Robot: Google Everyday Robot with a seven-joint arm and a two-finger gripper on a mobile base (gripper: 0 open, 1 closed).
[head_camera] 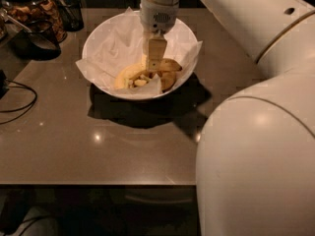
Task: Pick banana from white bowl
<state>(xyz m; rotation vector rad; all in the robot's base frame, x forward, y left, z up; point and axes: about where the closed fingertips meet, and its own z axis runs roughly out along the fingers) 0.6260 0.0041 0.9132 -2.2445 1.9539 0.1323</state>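
The white bowl (106, 38), lined with crumpled white paper, stands at the back middle of the brown table. The banana (129, 74) lies in the bowl's near side, yellow at the left with a browner end (170, 65) at the right. A fold of paper covers part of it. My gripper (155, 63) hangs straight down from the white arm (157, 4) into the bowl. Its tip is at the banana's middle, touching or just above it.
A glass jar of brown snacks (37, 6) and a dark cup (34, 38) stand at the back left. A black cable (17, 100) lies at the left edge. The arm's large white body (256, 156) fills the right foreground. The table's front edge (98, 183) runs below.
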